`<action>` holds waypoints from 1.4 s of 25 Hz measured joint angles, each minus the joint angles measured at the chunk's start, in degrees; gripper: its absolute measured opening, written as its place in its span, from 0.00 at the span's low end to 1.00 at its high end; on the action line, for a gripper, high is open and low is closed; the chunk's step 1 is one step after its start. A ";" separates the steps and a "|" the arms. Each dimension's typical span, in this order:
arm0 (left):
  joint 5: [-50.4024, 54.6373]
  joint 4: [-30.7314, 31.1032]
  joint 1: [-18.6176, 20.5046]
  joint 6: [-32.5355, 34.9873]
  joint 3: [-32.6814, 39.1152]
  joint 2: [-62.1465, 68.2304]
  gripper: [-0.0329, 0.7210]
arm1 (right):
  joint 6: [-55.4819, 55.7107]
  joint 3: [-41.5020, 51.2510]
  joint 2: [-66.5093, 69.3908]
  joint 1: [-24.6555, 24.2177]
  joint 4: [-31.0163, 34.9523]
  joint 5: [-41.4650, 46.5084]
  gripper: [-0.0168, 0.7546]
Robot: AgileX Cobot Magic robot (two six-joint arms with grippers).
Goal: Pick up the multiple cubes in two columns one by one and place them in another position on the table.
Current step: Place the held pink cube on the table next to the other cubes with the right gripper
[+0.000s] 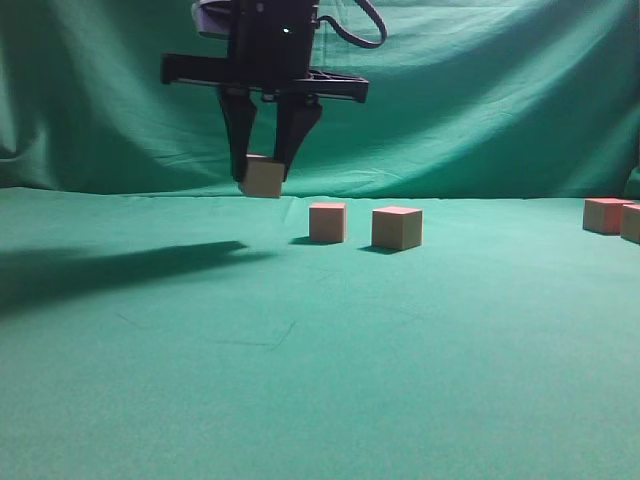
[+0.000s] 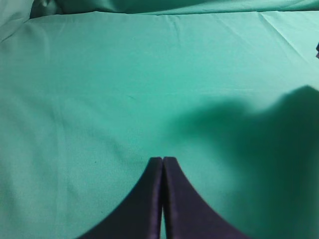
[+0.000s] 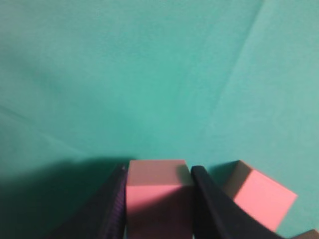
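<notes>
My right gripper (image 1: 262, 176) hangs above the green table (image 1: 300, 380), left of centre, shut on one pinkish cube (image 1: 264, 180) held clear of the cloth. The right wrist view shows that cube (image 3: 158, 191) pinched between the gripper's (image 3: 159, 170) black fingers. Two more cubes (image 1: 327, 221) (image 1: 397, 227) stand on the table just to its right, and one of them (image 3: 260, 195) lies beside the right finger in the wrist view. My left gripper (image 2: 162, 160) is shut with nothing in it, over bare cloth.
Two further cubes (image 1: 606, 215) (image 1: 632, 222) sit at the far right edge of the exterior view. A green backdrop (image 1: 480, 100) hangs behind the table. The arm's long shadow (image 1: 110, 262) falls on the cloth at left.
</notes>
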 joint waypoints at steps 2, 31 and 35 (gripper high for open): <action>0.00 0.00 0.00 0.00 0.00 0.00 0.04 | 0.12 0.00 0.04 0.00 -1.53 0.85 0.36; 0.00 0.00 0.00 0.00 0.00 0.00 0.04 | 9.11 -1.35 3.85 3.47 -9.57 3.04 0.36; 0.00 0.00 0.00 0.00 0.00 0.00 0.04 | 10.41 -1.45 4.10 3.47 -9.57 2.38 0.36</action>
